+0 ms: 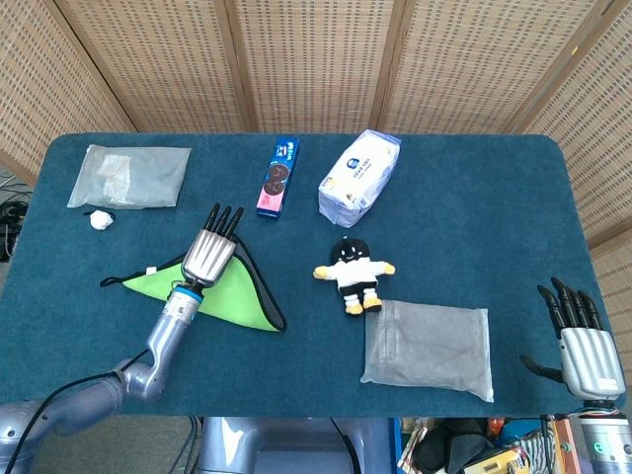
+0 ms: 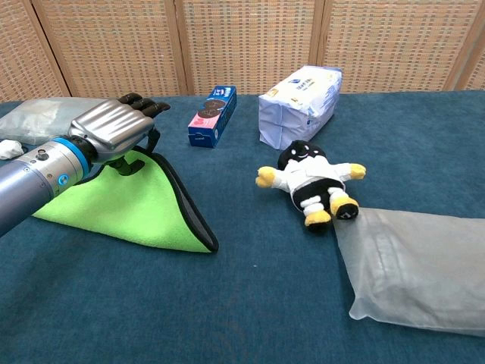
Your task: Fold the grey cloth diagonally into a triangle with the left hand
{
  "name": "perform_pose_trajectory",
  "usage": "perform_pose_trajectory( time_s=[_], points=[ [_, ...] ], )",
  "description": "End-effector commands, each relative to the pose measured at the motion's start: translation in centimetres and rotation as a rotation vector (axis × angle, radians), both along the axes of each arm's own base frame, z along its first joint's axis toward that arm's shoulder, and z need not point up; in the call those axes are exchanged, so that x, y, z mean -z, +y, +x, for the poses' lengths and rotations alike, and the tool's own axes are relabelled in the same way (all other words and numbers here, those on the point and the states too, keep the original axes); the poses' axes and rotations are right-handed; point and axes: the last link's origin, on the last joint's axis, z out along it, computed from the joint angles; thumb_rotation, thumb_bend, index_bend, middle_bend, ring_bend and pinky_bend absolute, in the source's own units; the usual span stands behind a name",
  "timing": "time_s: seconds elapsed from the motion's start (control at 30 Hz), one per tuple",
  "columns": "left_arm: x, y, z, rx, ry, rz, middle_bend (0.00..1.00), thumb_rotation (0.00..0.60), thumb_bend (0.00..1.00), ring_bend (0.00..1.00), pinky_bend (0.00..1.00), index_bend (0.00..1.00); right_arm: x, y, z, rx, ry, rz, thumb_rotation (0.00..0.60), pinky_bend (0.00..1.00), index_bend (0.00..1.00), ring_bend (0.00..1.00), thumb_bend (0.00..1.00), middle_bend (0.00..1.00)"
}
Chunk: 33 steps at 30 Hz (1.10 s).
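Note:
The cloth [image 1: 233,300] lies folded into a triangle left of the table's middle, bright green side up, with its grey side showing as a dark band along the right edge [image 2: 184,207]. My left hand [image 1: 209,255] holds the triangle's upper corner with its fingers stretched out toward the far side. In the chest view the left hand [image 2: 111,129] has its thumb hanging down close to the cloth [image 2: 125,211], and the cloth's upper edge is gripped. My right hand [image 1: 583,346] stays at the table's near right corner, fingers spread and empty.
A plush doll [image 1: 353,274] lies mid-table, with a grey plastic pouch [image 1: 429,348] just in front of it. Behind are a blue cookie box [image 1: 277,178] and a white tissue pack [image 1: 359,176]. A clear bag [image 1: 129,176] and a small white lump [image 1: 100,220] sit far left.

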Motion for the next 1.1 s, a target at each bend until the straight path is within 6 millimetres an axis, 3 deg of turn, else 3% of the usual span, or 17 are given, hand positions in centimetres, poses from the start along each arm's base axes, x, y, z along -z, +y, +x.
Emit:
perform_pose_trajectory(
  time_s=[0.03,0.4,0.47,0.63,0.73,1.1],
  points=[
    [0.1,0.1,0.0,-0.004,0.000,0.002,0.00,0.600,0.43,0.00,0.00,0.67,0.0,0.0,0.0,-0.001,0.000,0.000,0.600,0.00,0.00,0.00,0.00,0.00],
    [0.0,0.8,0.0,-0.028,-0.008,0.034,0.00,0.600,0.43,0.00,0.00,0.65,0.1,0.1,0.1,-0.006,0.001,0.007,0.600,0.00,0.00,0.00,0.00,0.00],
    [0.0,0.8,-0.1,-0.030,-0.008,0.038,0.00,0.600,0.43,0.00,0.00,0.58,0.0,0.1,0.1,-0.007,-0.001,0.006,0.600,0.00,0.00,0.00,0.00,0.00],
    [0.2,0.9,-0.2,-0.042,0.008,0.072,0.00,0.600,0.42,0.00,0.00,0.14,-0.1,0.2,0.3,-0.021,-0.007,-0.004,0.600,0.00,0.00,0.00,0.00,0.00],
    [0.2,0.9,0.0,-0.034,0.015,0.092,0.00,0.600,0.42,0.00,0.00,0.01,-0.2,0.2,0.3,-0.019,-0.007,-0.002,0.600,0.00,0.00,0.00,0.00,0.00],
    [-1.0,0.7,-0.2,-0.025,-0.038,0.117,0.00,0.600,0.43,0.00,0.00,0.00,-0.1,0.3,0.4,-0.024,-0.004,-0.003,0.600,0.00,0.00,0.00,0.00,0.00]
  ],
)
